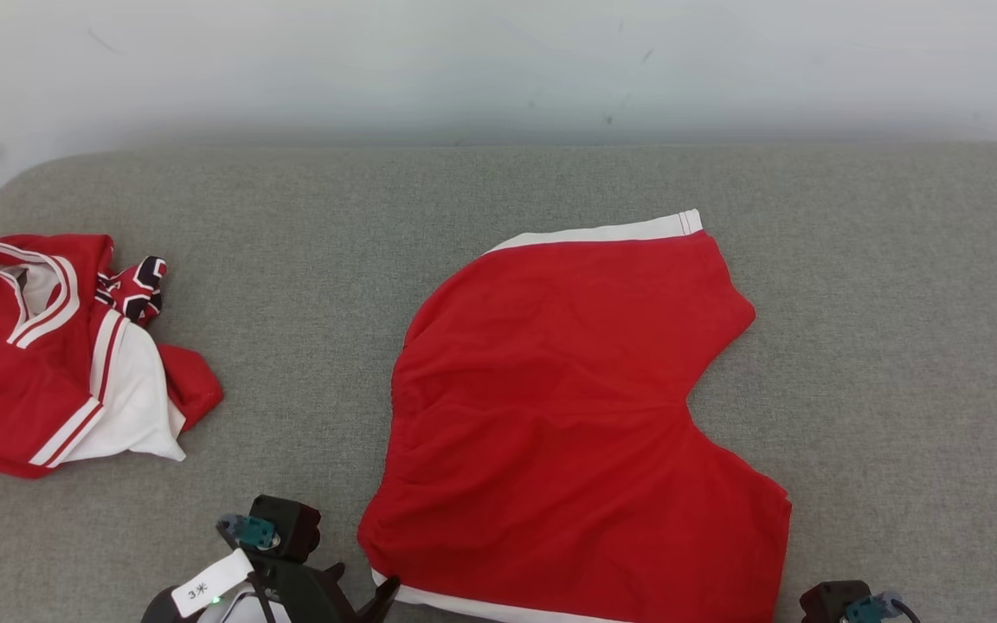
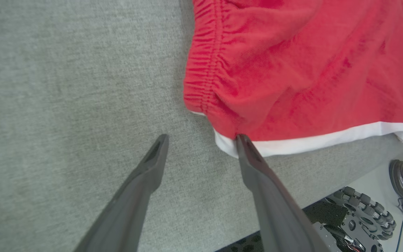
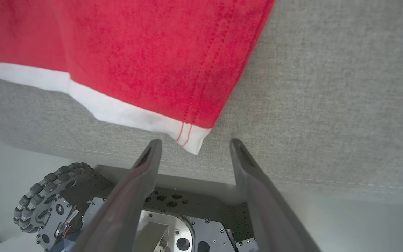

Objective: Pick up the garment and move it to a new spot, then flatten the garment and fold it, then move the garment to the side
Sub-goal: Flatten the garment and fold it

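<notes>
Both sets of jaws stand spread wide, and you can see that neither holds anything. The left gripper (image 2: 201,140) sits over the grey cushion (image 2: 65,105), with one fingertip at the white hem of the red shorts (image 2: 292,70), beside the waistband corner. The right gripper (image 3: 195,143) points at the opposite hem corner, just ahead of its fingertips. The shorts lie spread out mid-cushion, near its front edge. A pile of clothes (image 1: 57,355) lies well apart on the left.
</notes>
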